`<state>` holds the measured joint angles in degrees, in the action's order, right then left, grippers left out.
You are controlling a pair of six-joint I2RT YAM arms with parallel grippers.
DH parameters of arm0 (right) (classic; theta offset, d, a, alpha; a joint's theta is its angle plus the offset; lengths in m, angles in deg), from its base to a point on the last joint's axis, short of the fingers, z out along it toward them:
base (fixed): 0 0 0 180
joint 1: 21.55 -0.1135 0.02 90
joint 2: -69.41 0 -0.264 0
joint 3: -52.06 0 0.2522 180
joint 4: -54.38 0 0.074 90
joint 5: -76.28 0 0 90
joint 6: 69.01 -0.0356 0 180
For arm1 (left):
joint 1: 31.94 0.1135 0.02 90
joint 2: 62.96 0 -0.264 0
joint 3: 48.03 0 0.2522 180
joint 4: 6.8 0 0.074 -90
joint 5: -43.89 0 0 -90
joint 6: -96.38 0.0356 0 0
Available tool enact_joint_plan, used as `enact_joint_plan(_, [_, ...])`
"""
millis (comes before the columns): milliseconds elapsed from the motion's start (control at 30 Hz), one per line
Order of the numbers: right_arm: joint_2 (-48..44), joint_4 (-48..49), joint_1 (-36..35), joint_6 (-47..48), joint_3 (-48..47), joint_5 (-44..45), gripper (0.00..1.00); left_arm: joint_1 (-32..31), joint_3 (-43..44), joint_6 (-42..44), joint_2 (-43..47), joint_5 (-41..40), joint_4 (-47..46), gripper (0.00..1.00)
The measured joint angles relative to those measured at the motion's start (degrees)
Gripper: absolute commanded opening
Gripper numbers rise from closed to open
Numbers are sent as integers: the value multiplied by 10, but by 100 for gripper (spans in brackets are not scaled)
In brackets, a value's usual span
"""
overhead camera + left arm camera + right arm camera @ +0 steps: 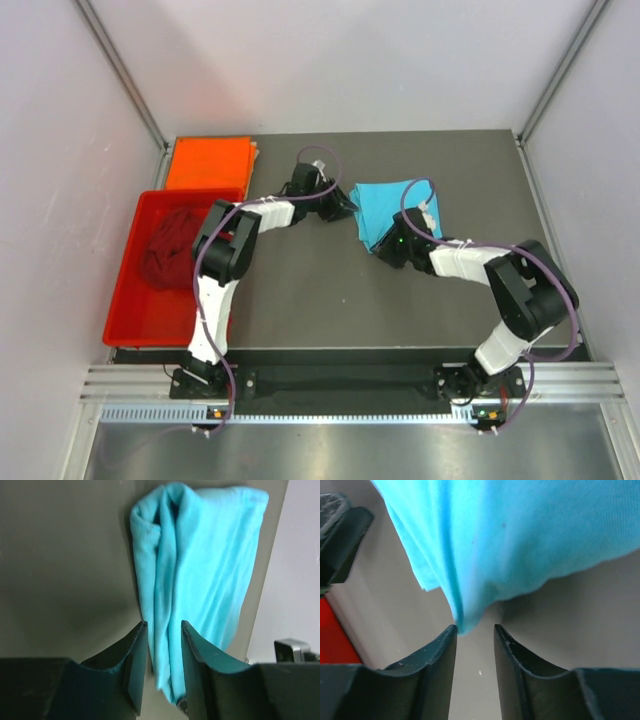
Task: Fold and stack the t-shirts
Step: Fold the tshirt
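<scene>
We see the turquoise shirt (388,212) roughly folded mid-table, toward the back. Our left gripper (164,627) has its fingers parted, a fold running loose between them, and our right gripper (474,629) is released too, the cloth's corner just at its fingertips.

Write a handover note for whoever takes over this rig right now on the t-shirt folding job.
The left tool is open, jaws astride an edge of the turquoise t-shirt, not pinching it.
The right tool is open, a corner of that shirt just ahead of its jaws.
The orange t-shirt lies folded flat at the far left of the table: done.
The turquoise one is roughly folded, between the tools.
The maroon t-shirt is crumpled in the red tray.
Left: finish turquoise, fold maroon, stack all three.
</scene>
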<state>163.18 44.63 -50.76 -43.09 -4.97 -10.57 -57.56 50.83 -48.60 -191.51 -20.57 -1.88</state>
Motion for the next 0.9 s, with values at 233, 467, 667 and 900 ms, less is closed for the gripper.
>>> enact_joint_plan(233, [-50,-125,5,79,-70,-19,42,-7,-75,17,81,-4,-7,34])
enact_joint_plan(467, [-126,-170,52,133,-77,-38,45,-43,-94,23,81,-15,-9,35])
enact_joint_plan(667, [-137,-176,106,177,-73,-71,46,-71,-84,33,58,-43,7,35])
enact_joint_plan(900, [-123,-190,137,215,-73,-88,46,-73,-82,35,55,-51,8,35])
